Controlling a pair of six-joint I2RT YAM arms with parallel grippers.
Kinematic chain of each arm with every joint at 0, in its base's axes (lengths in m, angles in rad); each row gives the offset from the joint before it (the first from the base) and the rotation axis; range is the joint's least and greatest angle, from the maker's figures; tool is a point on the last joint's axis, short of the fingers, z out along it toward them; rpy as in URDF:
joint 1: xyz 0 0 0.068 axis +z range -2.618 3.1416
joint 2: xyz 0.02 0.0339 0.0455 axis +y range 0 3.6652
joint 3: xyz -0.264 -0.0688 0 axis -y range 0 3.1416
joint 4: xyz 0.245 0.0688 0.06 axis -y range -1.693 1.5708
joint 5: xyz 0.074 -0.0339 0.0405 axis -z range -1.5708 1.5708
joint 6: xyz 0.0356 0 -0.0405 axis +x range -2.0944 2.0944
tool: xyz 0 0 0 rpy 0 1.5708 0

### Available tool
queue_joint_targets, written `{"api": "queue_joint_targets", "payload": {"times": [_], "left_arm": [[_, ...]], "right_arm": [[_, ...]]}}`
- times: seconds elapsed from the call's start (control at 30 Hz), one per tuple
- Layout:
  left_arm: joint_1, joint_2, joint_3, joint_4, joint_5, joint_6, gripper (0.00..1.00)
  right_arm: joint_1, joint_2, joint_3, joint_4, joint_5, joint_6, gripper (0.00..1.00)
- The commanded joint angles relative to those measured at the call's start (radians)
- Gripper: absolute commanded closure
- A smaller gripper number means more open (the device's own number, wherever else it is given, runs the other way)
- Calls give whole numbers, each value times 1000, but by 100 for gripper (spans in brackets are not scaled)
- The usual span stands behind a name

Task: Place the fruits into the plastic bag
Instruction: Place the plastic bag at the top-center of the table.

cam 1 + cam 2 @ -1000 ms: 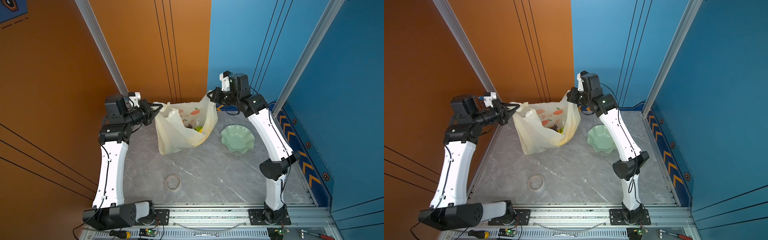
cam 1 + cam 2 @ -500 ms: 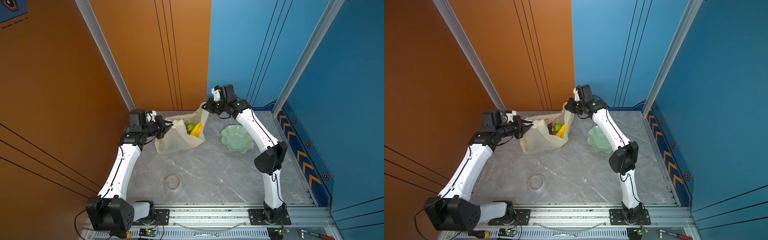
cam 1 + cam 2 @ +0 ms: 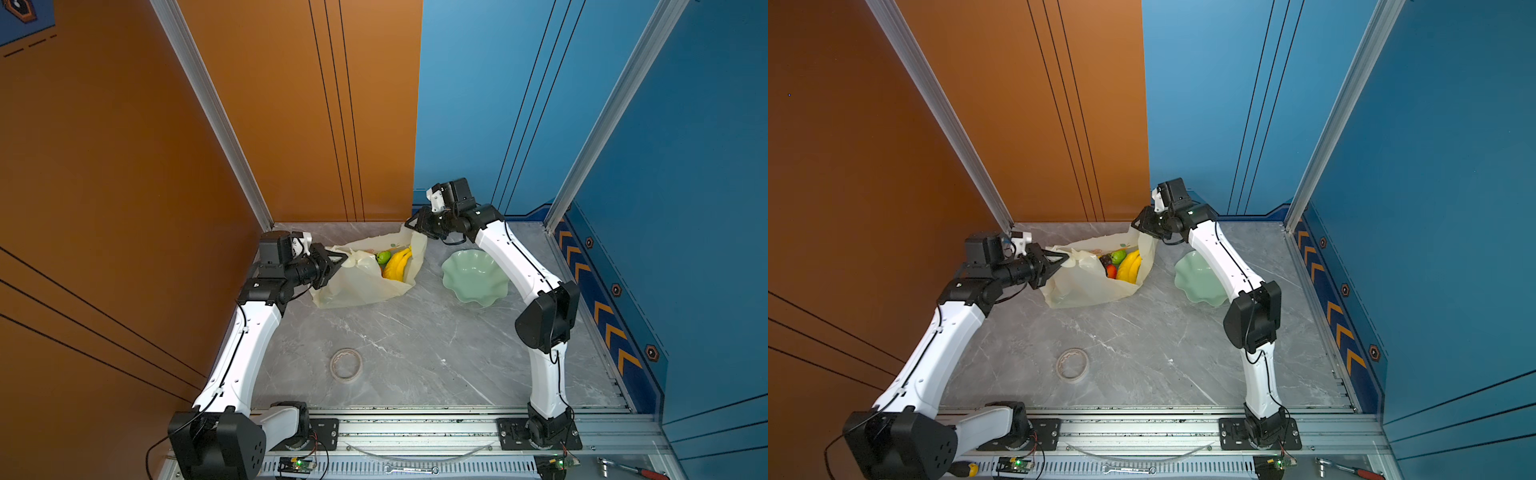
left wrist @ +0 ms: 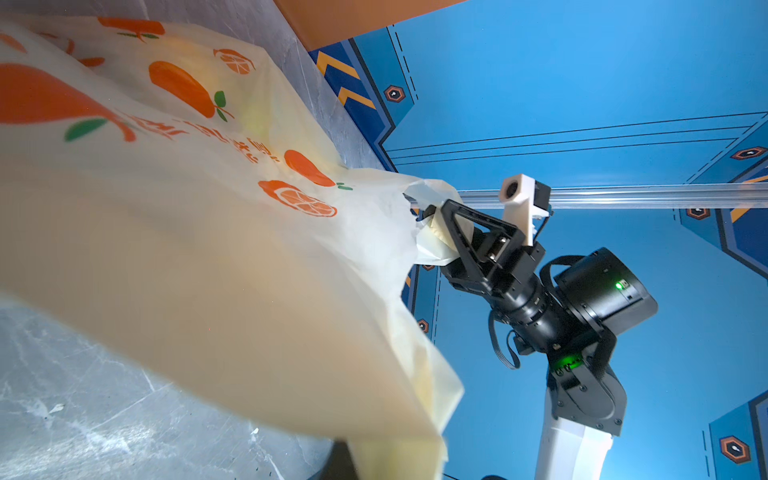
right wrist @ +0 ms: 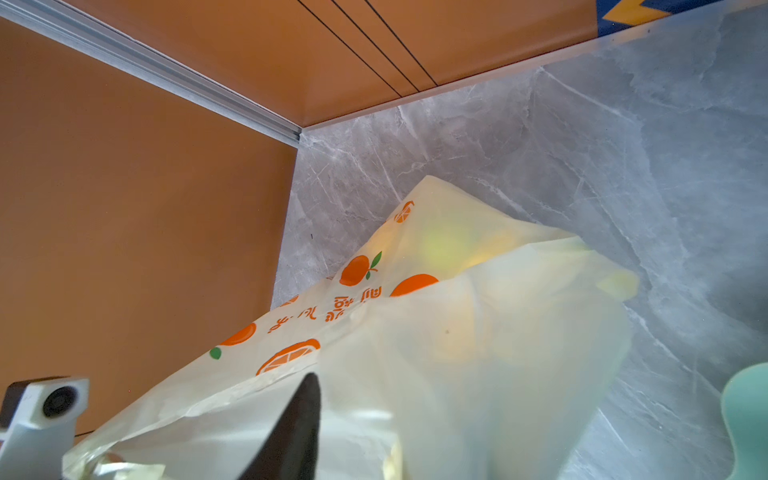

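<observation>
Left wrist view: my right gripper point(image 4: 430, 214) has a bag point(image 4: 208, 249) handle bunched between its fingers. Plastic hides the gap, so I can't tell if it's clamped. In a top view my left gripper point(image 3: 1064, 259) tips sit nearly together at the other handle, grip unclear. The bag slumps between both. Fruits point(image 3: 1123, 264) inside, nearer the right fingers, visible from above.

orange wall point(image 3: 124, 166), blue wall point(image 3: 498, 104), grey marble tabletop point(image 3: 415, 353), aluminium corner posts point(image 3: 216, 116)

High top views, close wrist views (plastic bag point(image 3: 357, 284) in all)
</observation>
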Motion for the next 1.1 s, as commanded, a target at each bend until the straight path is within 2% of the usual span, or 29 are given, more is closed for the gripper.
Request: {"api": "queue_joint_targets", "payload": {"times": [0.0,0.1,0.2,0.23,0.43,0.67,0.8,0.87,0.93,1.07], "left_arm": [[14,-36,0,-30,5,25,73],[19,-53,4,-35,18,26,51],[20,-72,31,-64,24,43,18],[22,-81,42,-81,25,52,4],[44,-141,97,-239,-12,122,2],[106,-211,176,-459,-116,230,2],[134,-251,245,-610,-267,338,2],[137,-271,263,-663,-350,384,2],[140,-299,260,-695,-437,407,2],[145,-368,201,-703,-603,410,2]], "right_arm": [[-5,-69,-31,10,-7,-12,44],[-3,-100,-55,-1,9,-19,29],[-2,-137,-73,-25,43,-39,14],[-2,-148,-76,-39,57,-48,13],[-14,-220,-106,-90,116,-83,10],[-41,-309,-129,-193,238,-123,9],[-75,-391,-190,-202,269,-128,9],[-103,-439,-233,-201,286,-129,5],[-142,-494,-288,-200,308,-133,0],[-237,-608,-439,-173,323,-132,0]]}}
